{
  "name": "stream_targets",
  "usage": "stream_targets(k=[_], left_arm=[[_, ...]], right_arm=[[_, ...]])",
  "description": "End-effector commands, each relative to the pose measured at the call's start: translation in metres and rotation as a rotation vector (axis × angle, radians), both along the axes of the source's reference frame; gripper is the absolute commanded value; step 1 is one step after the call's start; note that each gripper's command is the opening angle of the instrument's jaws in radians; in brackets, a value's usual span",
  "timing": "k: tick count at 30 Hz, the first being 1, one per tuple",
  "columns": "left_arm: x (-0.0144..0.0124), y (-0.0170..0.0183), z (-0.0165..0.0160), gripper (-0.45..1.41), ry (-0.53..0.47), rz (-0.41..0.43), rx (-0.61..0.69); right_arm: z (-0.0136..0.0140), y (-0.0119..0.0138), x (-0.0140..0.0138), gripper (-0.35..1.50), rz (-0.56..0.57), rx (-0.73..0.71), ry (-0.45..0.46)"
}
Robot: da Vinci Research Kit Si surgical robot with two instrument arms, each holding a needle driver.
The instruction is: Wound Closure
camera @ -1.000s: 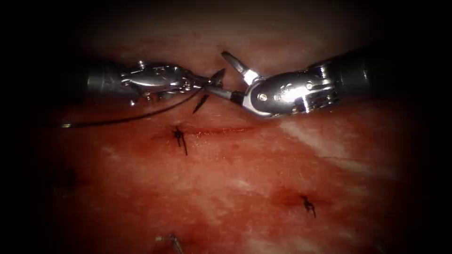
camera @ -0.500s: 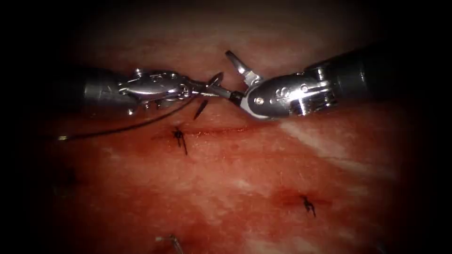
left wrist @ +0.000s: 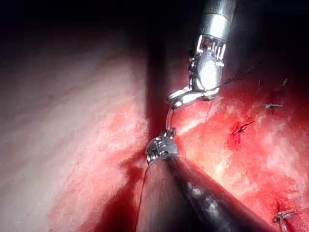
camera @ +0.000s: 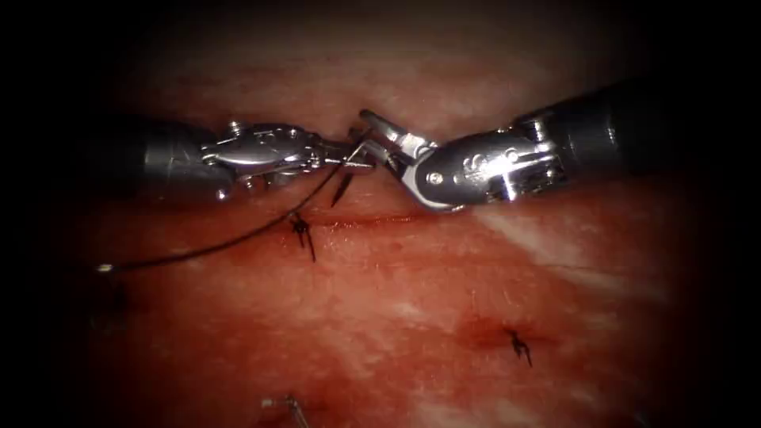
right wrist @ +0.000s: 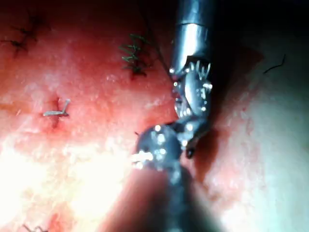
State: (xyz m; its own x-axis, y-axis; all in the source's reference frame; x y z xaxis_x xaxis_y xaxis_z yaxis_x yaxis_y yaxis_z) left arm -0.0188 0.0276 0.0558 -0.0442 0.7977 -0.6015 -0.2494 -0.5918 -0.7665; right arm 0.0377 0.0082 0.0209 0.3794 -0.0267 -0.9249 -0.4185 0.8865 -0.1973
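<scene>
Steel on steel above the tissue point(camera: 444, 293): my left tool point(camera: 353, 154) is pinched tight on the needle point(left wrist: 169, 118), which arcs in the air between the two tips, clear of the flesh and not in it, on the far side of the cut point(camera: 372, 222) near its left end. The right tool point(camera: 376, 139) has come in onto the needle since a second ago, when it stood wide. Whether it has a grip now I cannot tell. The thread point(camera: 238, 242) trails from the left tip down and away to the left, passing beside the knotted stitch point(camera: 301, 230). To do this well, I judge, I should hold the left grip firm until the right one is plainly seated square across the curve, keep both wrists quiet, and leave the thread slack and free of that knot.
</scene>
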Motion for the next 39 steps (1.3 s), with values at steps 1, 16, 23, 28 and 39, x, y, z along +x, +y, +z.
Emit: stream_targets(k=[1,16,23,28,39], left_arm=[[-0.0003,-0.0002,0.0004,-0.45,0.0,0.001,0.004],[0.0016,-0.0007,-0.0016,0.99,0.018,-0.007,0.016],[0.0035,-0.004,-0.0039,0.98,0.039,0.005,-0.037],[0.0021,-0.0082,-0.0054,0.86,0.116,0.054,-0.244],[-0.0044,-0.014,-0.003,0.54,0.212,0.156,-0.262]], right_arm=[[0.0007,-0.0004,0.0003,-0.35,-0.009,-0.011,-0.002],[0.0011,0.0005,-0.0013,-0.35,-0.101,0.023,0.014],[0.0015,0.0016,-0.0022,-0.35,-0.232,0.125,0.072],[0.0018,0.0025,-0.0023,-0.35,-0.312,0.136,0.141],[0.0027,0.0027,-0.0017,-0.35,-0.4,-0.001,0.164]])
